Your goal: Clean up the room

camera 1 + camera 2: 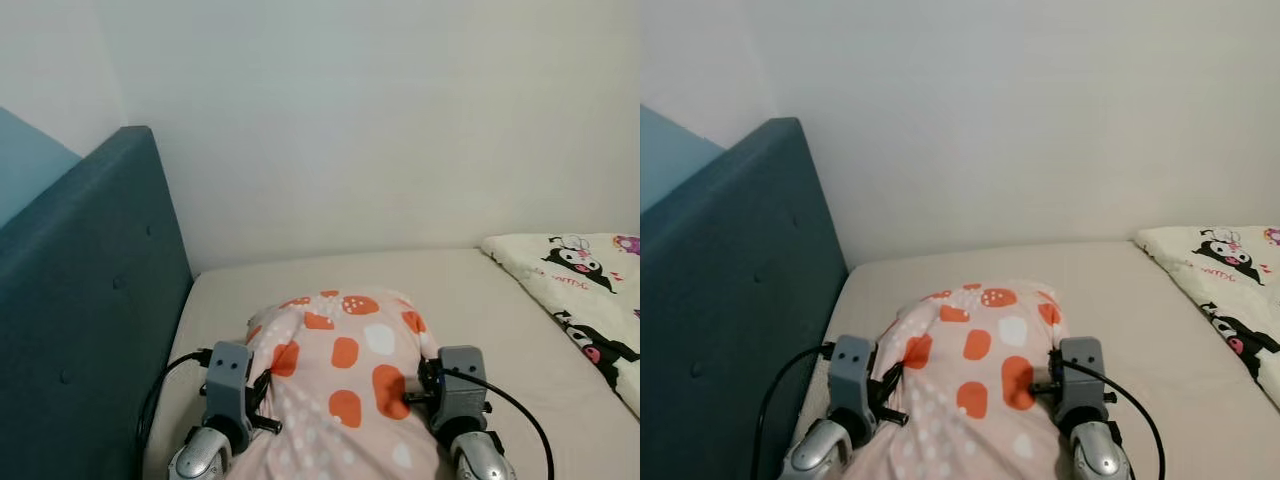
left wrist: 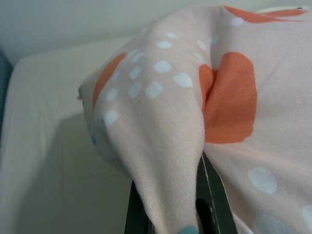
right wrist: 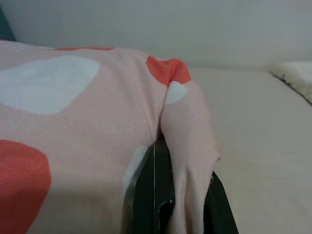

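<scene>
**Both grippers clamped on the pillow's sides**

The left gripper [image 2: 168,214] pinches a fold at the pink spotted pillow's [image 1: 345,380] left side; the right gripper [image 3: 178,204] pinches its right side. Both silver arms reach forward, flanking the pillow.

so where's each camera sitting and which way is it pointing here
Left eye view: on the head, looking forward and down at the bed, headboard and wall; both arms show, holding the pillow.
Right eye view: the other head eye, same scene, with the quilt on the right.
Left wrist view: along the left gripper, shut on pillow cloth.
Right wrist view: along the right gripper, shut on the pillow's other edge.
Shared: all four show the pillow over the bed.
</scene>
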Controlling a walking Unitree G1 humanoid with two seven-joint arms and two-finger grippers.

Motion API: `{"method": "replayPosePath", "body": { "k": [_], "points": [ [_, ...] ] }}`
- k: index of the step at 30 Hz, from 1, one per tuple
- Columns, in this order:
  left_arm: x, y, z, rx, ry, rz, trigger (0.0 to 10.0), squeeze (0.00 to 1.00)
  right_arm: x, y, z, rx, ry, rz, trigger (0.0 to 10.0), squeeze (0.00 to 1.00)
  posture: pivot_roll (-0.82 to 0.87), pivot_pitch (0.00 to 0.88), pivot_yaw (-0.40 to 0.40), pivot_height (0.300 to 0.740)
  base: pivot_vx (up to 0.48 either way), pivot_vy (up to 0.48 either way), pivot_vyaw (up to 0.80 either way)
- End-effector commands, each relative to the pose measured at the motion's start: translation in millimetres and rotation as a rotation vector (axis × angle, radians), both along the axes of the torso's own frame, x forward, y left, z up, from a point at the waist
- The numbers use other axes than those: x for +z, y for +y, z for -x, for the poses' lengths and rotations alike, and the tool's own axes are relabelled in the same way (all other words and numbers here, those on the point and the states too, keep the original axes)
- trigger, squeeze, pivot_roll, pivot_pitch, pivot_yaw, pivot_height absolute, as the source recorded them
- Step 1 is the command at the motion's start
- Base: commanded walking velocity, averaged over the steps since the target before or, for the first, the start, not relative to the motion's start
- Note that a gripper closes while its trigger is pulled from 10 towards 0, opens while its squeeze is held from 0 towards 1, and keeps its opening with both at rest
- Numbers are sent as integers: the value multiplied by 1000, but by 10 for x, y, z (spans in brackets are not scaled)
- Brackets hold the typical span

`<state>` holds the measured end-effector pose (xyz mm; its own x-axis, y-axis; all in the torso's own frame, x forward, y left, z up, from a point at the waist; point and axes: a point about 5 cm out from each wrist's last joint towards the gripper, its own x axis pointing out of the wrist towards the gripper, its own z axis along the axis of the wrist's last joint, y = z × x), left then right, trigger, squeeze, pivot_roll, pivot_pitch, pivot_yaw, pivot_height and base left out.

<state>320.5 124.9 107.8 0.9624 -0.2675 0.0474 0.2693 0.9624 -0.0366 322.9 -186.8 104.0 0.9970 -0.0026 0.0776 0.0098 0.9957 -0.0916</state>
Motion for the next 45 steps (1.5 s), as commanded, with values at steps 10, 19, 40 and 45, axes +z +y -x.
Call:
{"method": "replayPosePath", "body": {
  "k": [10, 19, 40, 45],
  "points": [
    [24, 83, 0, 27, -23, 11, 10000, 0, 7, 29, 7, 10, -17, -9, 10000, 0, -2, 95, 11, 740, 0, 0, 0],
    [23, 76, 0, 24, -25, -1, 10000, 0, 4, 28, 14, 9, -18, 8, 10000, 0, -5, 84, 16, 740, 0, 0, 0],
    [42, 73, -21, 32, -31, -5, 10000, 0, 23, -5, 19, -5, -25, 64, 10000, 0, -6, 89, 16, 740, 0, 0, 419],
    [38, 71, -20, 32, -29, -2, 10000, 0, 27, -19, 20, -10, -26, 64, 10000, 0, -10, 96, 16, 740, 0, 0, 800]
  ]
}}
